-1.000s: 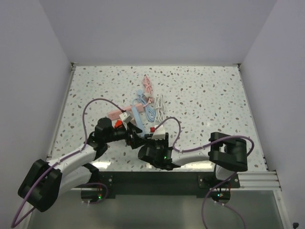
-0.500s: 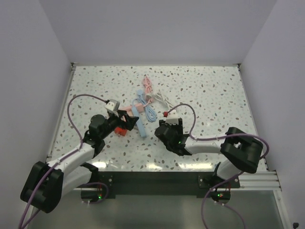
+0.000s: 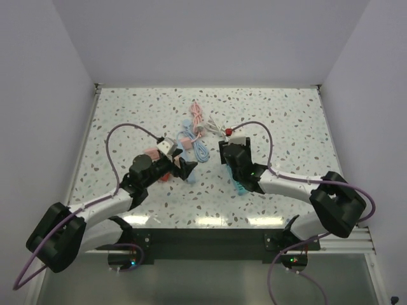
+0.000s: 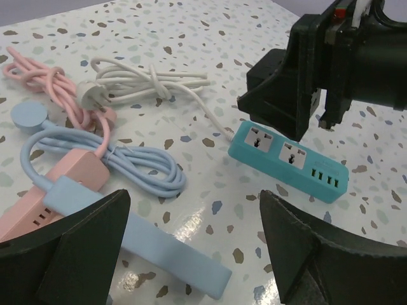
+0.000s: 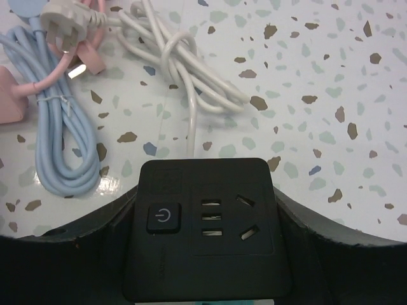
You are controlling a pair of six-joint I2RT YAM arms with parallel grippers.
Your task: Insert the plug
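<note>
The teal power strip lay flat with its holes facing up, and its long side ran across in front of the left arm. The right gripper was nearer, right above the strip's cord end, squeezing a black plug block. The left gripper was wide open and held nothing. No words could be read, only a power sign on the block's button.

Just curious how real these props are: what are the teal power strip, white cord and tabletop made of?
Teal power strip: likely hard moulded plastic, satin, with crisp edges and socket holes.
White cord: probably a smooth, rubbery plastic sheath, since it bends into a tight bundle.
Tabletop: speckled terrazzo look, glossy with glare; real stone or printed laminate, I cannot tell.
</note>
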